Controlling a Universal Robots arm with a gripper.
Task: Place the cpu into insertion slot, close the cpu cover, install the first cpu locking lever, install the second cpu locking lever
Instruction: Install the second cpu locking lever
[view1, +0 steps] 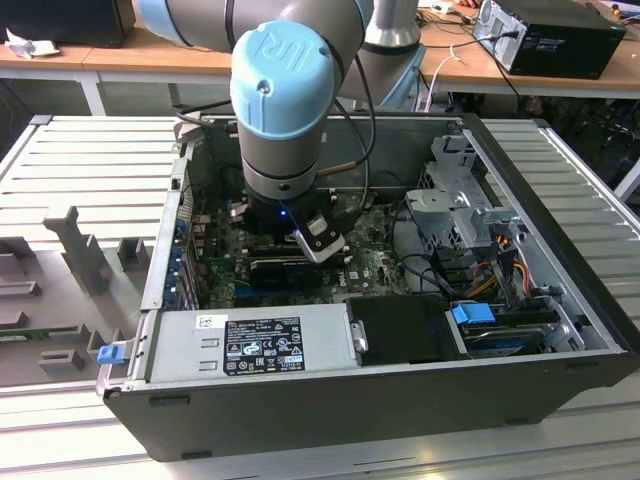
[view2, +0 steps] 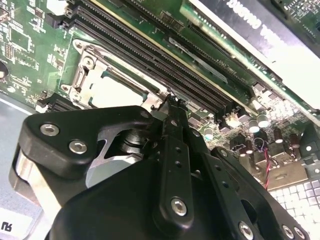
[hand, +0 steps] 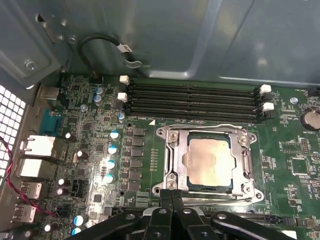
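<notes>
Hand (hand: 171, 197) pinched shut, empty, tips at insertion slot (hand: 165, 167) edge to work levers; cpu (hand: 209, 161) seated under closed cpu cover (hand: 242, 159).

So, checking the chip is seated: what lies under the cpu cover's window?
Through the cpu cover window, the cpu shows its pale face, lying flat in the insertion slot. The frame hides the chip's edges, and the chip hides the slot's contacts. The pincer sits at the socket's edge.

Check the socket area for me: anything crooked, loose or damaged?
Nothing stands out. In the first wrist view the cpu sits square in the insertion slot, framed by the cpu cover lying flat. The end effector is at the socket's edge, fingers together.
</notes>
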